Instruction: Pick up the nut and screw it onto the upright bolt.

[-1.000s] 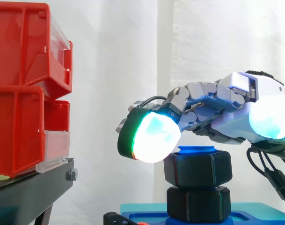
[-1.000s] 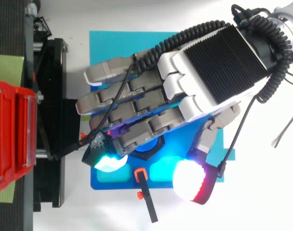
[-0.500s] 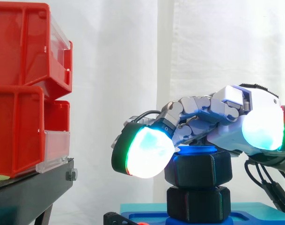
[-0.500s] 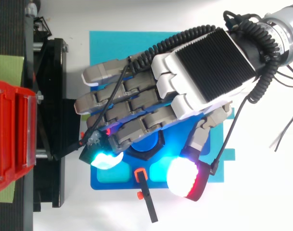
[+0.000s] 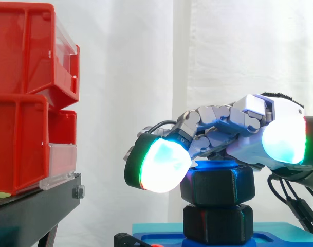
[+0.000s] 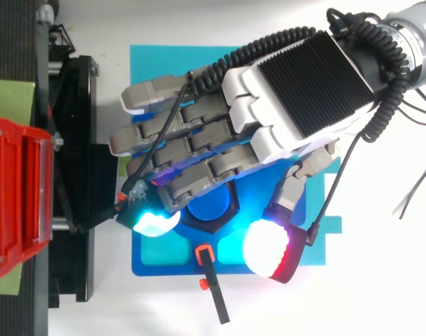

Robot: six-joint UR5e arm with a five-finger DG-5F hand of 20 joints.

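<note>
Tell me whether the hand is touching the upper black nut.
Cannot tell. In the side view the hand lies right over the upper nut with no clear gap, but it may pass in front. From above, the hand covers only the nut's back edge.

Open room lies between red bins (image 5: 28,98) and nut (image 5: 218,186).

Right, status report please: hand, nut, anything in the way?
Hand lying over nut, grip unclear. Nut sits on blue bolt, above another black hex piece. Red bins well aside.
</note>
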